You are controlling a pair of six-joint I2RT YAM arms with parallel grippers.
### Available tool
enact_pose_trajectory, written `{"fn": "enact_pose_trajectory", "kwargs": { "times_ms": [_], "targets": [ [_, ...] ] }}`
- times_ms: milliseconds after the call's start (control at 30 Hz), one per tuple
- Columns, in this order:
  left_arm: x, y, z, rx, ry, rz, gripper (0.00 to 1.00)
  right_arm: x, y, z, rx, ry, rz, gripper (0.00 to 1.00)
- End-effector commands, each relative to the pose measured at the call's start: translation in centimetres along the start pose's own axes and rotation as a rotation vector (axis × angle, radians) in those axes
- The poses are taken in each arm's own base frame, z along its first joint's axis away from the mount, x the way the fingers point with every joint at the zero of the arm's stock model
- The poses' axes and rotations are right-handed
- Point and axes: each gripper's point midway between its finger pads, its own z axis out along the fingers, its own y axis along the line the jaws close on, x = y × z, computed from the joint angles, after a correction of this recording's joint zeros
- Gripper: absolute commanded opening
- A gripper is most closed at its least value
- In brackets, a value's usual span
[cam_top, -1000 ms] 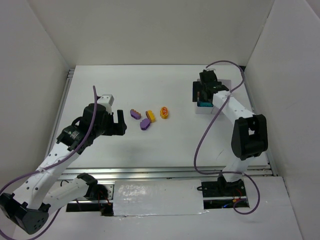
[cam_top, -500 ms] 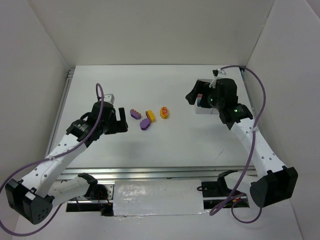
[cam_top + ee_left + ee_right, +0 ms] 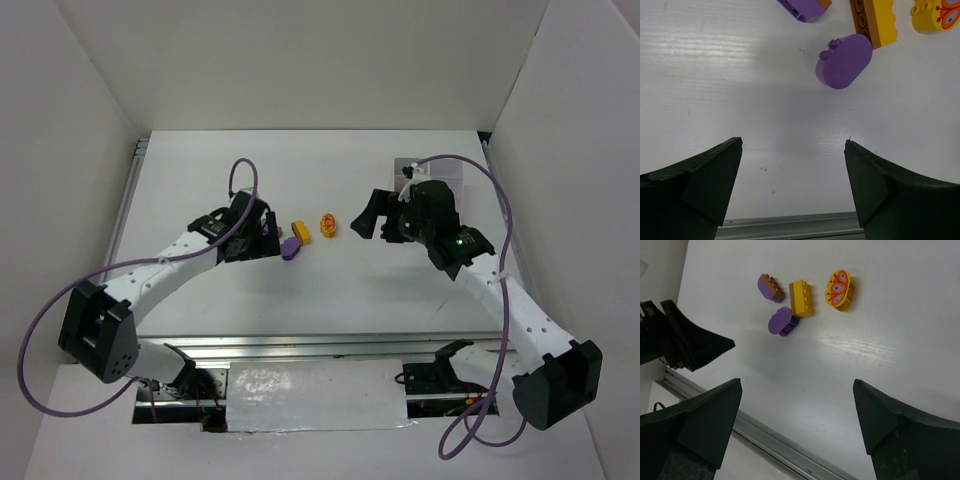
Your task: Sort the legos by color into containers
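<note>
The white table (image 3: 330,290) is carrying everything here. The left arm (image 3: 150,280) is reaching in from the near left and the right arm (image 3: 500,300) from the near right, and both are pointing at the same small cluster of legos mid-table.

The left jaws are standing wide apart and gripping nothing, with the dark fingers (image 3: 700,185) framing bare table. The right jaws are just as wide and just as empty. They are hanging above the table with the whole cluster lying beyond their gap.

The whitish tray (image 3: 452,170) is peeking out behind the right arm at the far right, well apart from the loose pieces.

Now the bricks. The yellow-orange brick (image 3: 875,20) is lying in the middle of the group. The purple oval (image 3: 845,60) is just beside it, ahead of the left jaws and a little right of centre, and it is not between them. The yellow butterfly oval (image 3: 840,289) is resting near the brick's other side. A second purple piece (image 3: 771,288) is sitting farthest from the right jaws.
</note>
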Motion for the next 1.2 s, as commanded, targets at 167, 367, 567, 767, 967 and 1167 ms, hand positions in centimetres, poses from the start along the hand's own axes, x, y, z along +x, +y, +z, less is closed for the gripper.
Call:
{"fn": "enact_pose_trajectory", "kwargs": {
  "times_ms": [167,367,567,767,967,1167],
  "targets": [
    [-2.6,-4.8,5.5,0.052,-0.022,0.156,0.95,1.5,0.5,-1.7,-0.006,-0.023,-0.003,1.00],
    [-3.4,-7.5,8.9,0.082,0.013,0.238,0.73,2.1,0.6,-2.1,-0.022,-0.002,-0.017,1.00],
    [-2.1,-7.0,11.4,0.054,0.050,0.261,0.73,2.3,1.1,-3.2,-0.047,-0.005,-0.035,1.00],
    [-0.5,-6.1,12.8,0.033,0.087,0.272,0.66,1.4,1.9,-4.0,-0.068,-0.033,-0.043,1.00],
    [0.8,-5.6,13.3,0.036,0.119,0.285,0.45,0.8,1.8,-3.9,-0.055,-0.052,-0.035,1.00],
    [0.6,-6.1,10.3,0.101,0.080,0.291,0.04,0.8,2.1,-3.4,-0.070,-0.047,-0.015,1.00]
  ]
}}
